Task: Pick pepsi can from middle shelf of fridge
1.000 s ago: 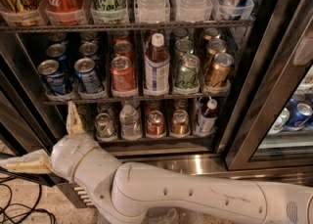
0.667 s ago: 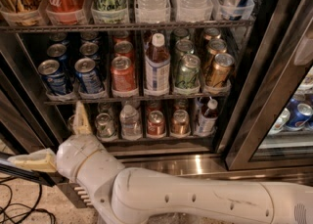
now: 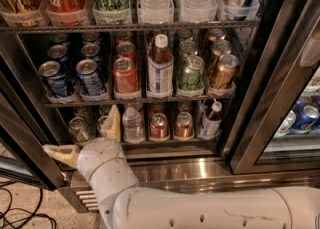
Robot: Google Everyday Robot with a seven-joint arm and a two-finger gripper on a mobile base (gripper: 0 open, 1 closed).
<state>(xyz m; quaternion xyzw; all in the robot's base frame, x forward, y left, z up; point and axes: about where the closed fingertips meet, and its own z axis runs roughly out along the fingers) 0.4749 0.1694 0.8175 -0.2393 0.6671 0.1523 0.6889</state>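
Several blue pepsi cans stand at the left of the middle shelf (image 3: 135,101) of the fridge (image 3: 200,165); the two front ones are the left can (image 3: 54,79) and the one beside it (image 3: 91,77). More blue cans stand behind them. My gripper (image 3: 86,139) is below that shelf, in front of the bottom shelf's left end. It is open and holds nothing. One beige finger (image 3: 114,123) points up, the other (image 3: 59,154) points left. The white arm (image 3: 200,208) fills the bottom of the view.
A red can (image 3: 125,75), a white-labelled bottle (image 3: 160,68), a green can (image 3: 191,75) and a gold can (image 3: 222,72) share the middle shelf. The upper rack (image 3: 130,27) holds cans and water bottles. The glass door (image 3: 270,103) stands open at left. Cables (image 3: 20,213) lie on the floor at left.
My gripper and wrist have moved right, closer to the fridge's lower left. The cans have not moved.
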